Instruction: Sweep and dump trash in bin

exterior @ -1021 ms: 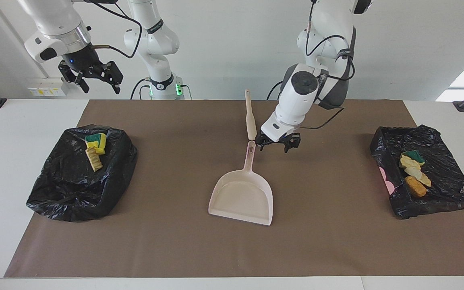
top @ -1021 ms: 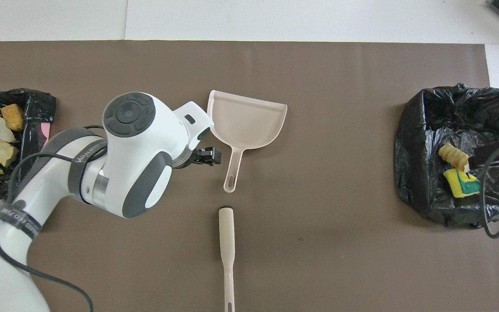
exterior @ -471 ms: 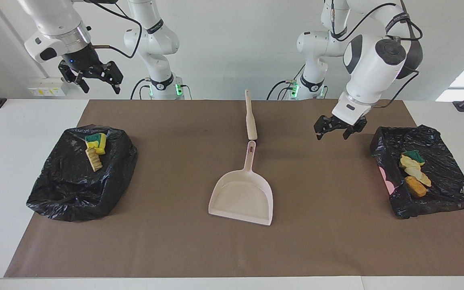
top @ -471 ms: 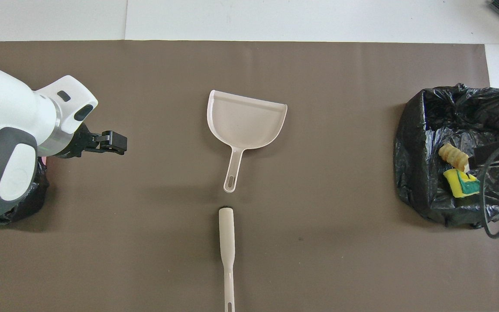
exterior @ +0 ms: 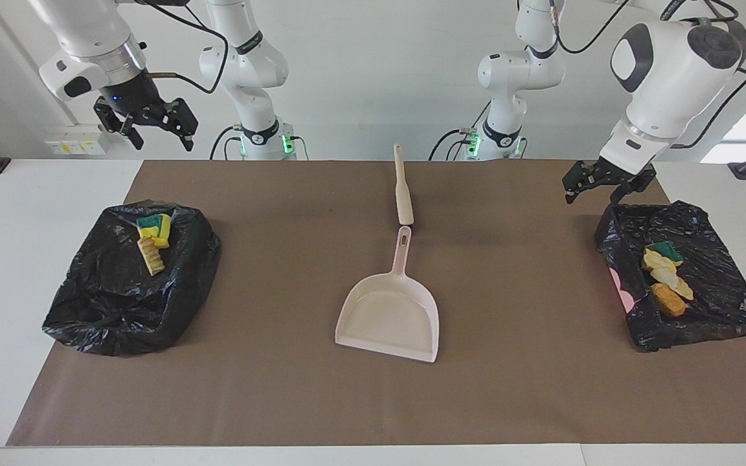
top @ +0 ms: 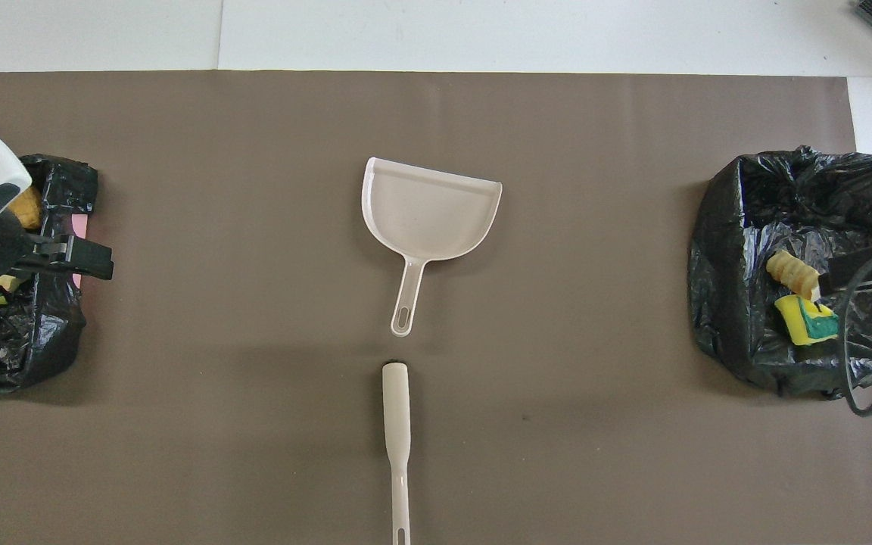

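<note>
Trash lies in two black-lined bins, none of it loose on the brown mat (exterior: 515, 388). In the facing view, the bin toward the right arm's end (exterior: 130, 278) holds a yellow-green sponge (exterior: 156, 228) and a tan lump (exterior: 151, 255); the bin toward the left arm's end (exterior: 680, 275) holds a green-backed piece and tan-orange chunks (exterior: 666, 278). The dustpan (exterior: 391, 310) sits empty at mid-mat, its handle pointing to twelve o'clock at the brush (exterior: 402, 188), which lies nearer the robots. The left gripper (exterior: 604, 184) hangs over the mat at the rim of its bin, jaws spread and empty. The right gripper (exterior: 146, 123) hovers high above its end of the table, jaws spread too, holding nothing.

In the overhead view the brush (top: 398, 435) lies at six o'clock from the dustpan (top: 430, 216), the two just apart. The left gripper (top: 76, 257) shows over the edge of its bin (top: 27, 348) (at nine o'clock from the pan). Of the right arm only a dark tip and cable show, over the other bin (top: 799, 265).

Judging by the layout, sweeping and dumping look done — both tools are laid down. The next move seems to call only for the arms to go to rest.
</note>
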Robot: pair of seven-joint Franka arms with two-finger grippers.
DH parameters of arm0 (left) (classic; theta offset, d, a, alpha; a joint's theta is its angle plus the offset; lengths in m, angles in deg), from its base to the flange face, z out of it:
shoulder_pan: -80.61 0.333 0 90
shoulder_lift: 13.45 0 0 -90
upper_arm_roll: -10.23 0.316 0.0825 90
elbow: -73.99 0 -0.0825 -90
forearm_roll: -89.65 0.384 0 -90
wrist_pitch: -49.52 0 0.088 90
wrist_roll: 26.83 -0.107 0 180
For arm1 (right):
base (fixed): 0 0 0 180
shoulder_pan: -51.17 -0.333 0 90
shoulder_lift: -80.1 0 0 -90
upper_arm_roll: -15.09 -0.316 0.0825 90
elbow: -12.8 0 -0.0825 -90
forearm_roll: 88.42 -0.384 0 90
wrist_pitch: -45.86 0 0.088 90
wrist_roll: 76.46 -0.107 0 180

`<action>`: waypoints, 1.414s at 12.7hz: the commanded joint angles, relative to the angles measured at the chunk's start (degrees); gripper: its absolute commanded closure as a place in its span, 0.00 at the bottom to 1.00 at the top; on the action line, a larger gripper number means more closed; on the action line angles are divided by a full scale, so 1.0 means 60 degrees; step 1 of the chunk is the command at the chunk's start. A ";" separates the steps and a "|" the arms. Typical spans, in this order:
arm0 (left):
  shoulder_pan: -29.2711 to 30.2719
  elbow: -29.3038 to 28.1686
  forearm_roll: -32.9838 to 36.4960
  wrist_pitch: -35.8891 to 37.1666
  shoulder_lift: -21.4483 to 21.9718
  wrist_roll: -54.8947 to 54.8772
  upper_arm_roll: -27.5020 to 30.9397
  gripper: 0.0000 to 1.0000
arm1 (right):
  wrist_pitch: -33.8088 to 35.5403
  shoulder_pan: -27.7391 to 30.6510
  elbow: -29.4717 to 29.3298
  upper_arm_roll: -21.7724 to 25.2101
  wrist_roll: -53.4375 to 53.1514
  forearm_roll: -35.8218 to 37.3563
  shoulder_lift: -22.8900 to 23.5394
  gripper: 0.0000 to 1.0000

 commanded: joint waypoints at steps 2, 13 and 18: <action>-0.0097 0.1346 0.0571 0.1583 0.0047 -0.0046 -0.0157 0.00 | -0.0073 0.0034 0.0235 0.0003 -0.0074 -0.0149 -0.0213 0.00; 0.0064 0.1541 0.0016 0.1177 0.0369 0.0057 -0.0084 0.00 | -0.0073 0.0034 0.0235 0.0003 -0.0074 -0.0149 -0.0213 0.00; 0.0210 0.1248 -0.0204 0.1192 0.0544 -0.0046 -0.0099 0.00 | -0.0073 0.0034 0.0235 0.0003 -0.0074 -0.0149 -0.0213 0.00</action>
